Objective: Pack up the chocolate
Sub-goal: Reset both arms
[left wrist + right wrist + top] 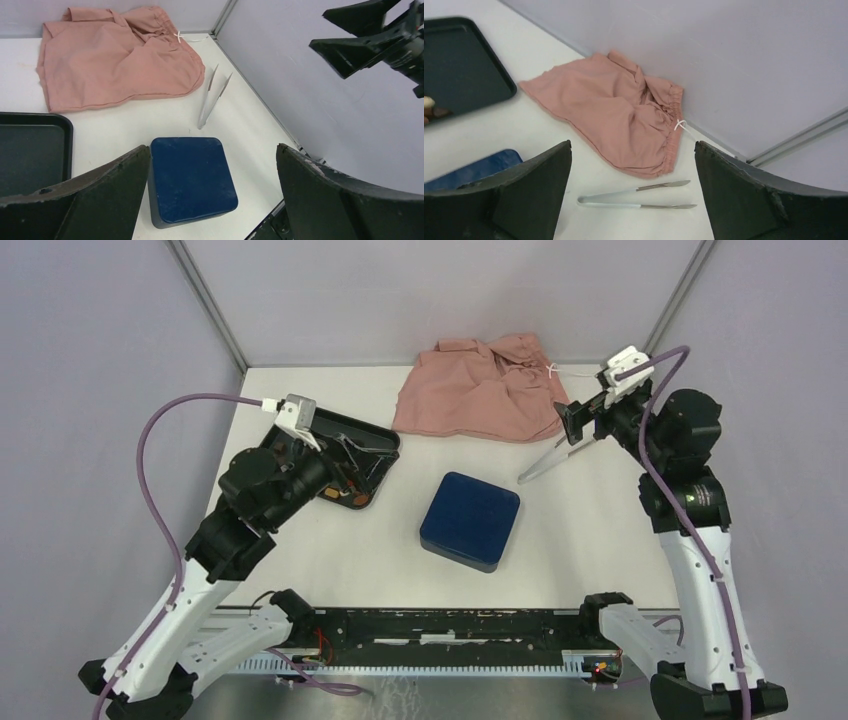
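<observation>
White worktop; the chocolate sits in the black tray, close by the left end effector, far from the right end effector; both spread wide, holding nothing

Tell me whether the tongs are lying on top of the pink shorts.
No, the tongs lie on the bare white table, just off the hem of the pink shorts.

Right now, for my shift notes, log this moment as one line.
left gripper open, empty | right gripper open, empty | blue box closed | chocolate on black tray | tongs on table
</observation>
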You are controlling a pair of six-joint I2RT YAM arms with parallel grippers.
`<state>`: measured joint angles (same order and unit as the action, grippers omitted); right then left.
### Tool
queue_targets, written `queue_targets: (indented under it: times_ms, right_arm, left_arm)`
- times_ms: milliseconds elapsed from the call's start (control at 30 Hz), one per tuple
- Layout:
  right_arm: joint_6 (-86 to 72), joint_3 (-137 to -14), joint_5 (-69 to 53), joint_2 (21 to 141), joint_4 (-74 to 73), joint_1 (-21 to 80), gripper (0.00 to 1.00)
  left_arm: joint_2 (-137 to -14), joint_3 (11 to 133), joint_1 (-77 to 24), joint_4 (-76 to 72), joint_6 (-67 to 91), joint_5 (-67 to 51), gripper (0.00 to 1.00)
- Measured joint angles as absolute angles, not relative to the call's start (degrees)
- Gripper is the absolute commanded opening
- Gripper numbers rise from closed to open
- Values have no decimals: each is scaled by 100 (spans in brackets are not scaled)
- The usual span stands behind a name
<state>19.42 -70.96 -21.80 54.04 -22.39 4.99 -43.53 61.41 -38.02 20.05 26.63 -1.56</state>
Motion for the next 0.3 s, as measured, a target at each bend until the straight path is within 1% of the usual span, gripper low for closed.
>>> queue_targets:
  times_ms: [133, 300]
  right_arm:
    - [1072, -7336, -1850, 5308, -2231, 510, 98]
    - [596, -7382, -1671, 5290, -2268, 508, 98]
  left_arm:
    - [-4449, 6357, -3800, 2318, 2593, -156, 100]
    - [-4602, 6659, -3800, 2714, 2587, -156, 100]
